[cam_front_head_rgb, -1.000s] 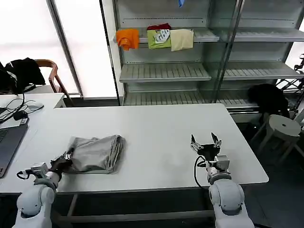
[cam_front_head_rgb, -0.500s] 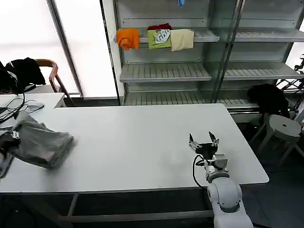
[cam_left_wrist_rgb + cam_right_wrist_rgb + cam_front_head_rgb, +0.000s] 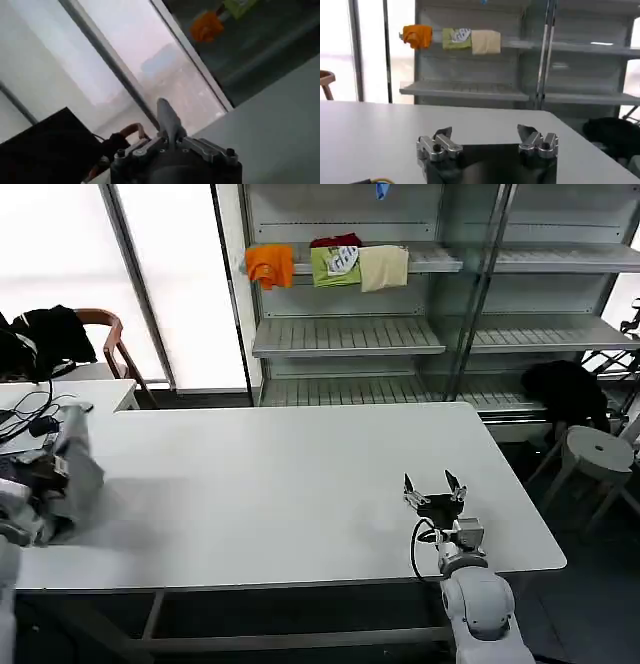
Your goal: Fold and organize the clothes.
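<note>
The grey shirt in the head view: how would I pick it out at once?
Start at the long white table and follow it to its far left end. There the grey shirt hangs bunched from the left claw, lifted off the tabletop. It is the sole grey garment; the shelf garments are orange, green and cream.

The long white table (image 3: 300, 484) has a smooth, matt top, and the soft, light grey cloth shirt (image 3: 75, 474) bunched at its far left edge looks dull and creased. The right gripper (image 3: 434, 487) has dark matt fingers (image 3: 441, 135) on brushed grey metal knuckles. Behind, the pale grey metal shelf rack (image 3: 345, 336) has slatted, faintly shiny decks carrying folded orange, green and cream cloth garments (image 3: 328, 264).
</note>
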